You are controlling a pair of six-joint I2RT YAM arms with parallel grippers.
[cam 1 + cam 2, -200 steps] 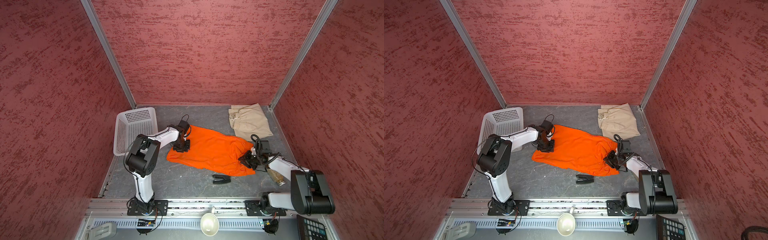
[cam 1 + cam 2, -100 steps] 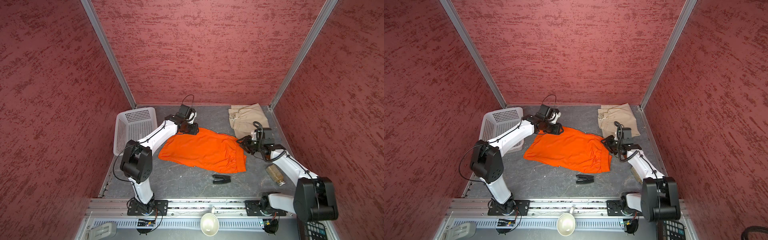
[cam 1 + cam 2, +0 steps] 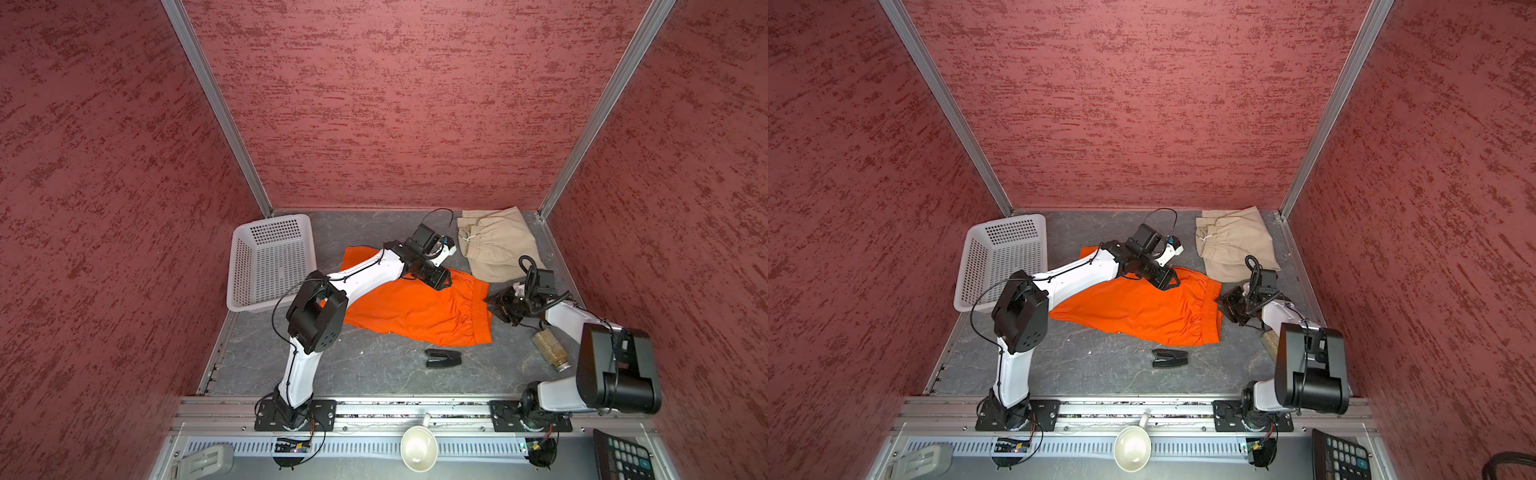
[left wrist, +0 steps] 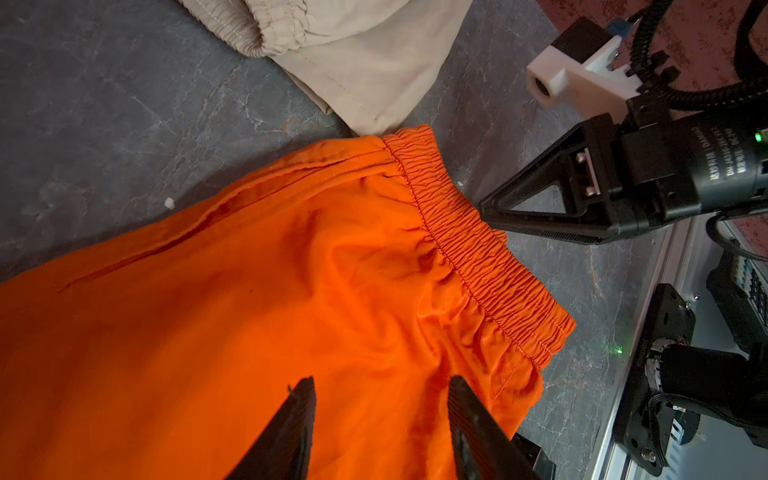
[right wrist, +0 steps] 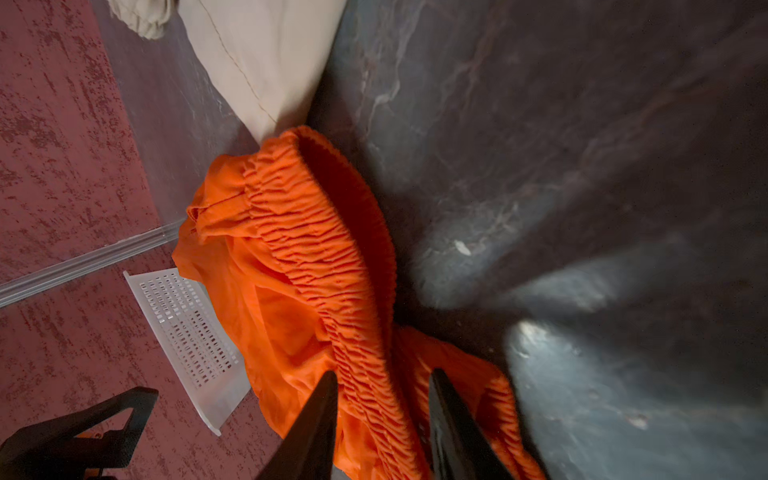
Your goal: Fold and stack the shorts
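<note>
Left hand (image 4: 381, 380) moved right, opened over orange shorts (image 3: 415, 311).

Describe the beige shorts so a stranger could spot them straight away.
Look at the grey table boxed in by red walls, and go to its far right corner by the metal post. The beige shorts lie there, with a gathered waist and white drawstring. They are pale khaki; the orange shorts in the middle are vivid.

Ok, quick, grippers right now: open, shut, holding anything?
Left gripper: open, over the orange shorts, holding nothing.
Right gripper: open, jaws apart at their waistband, no grip visible.
</note>
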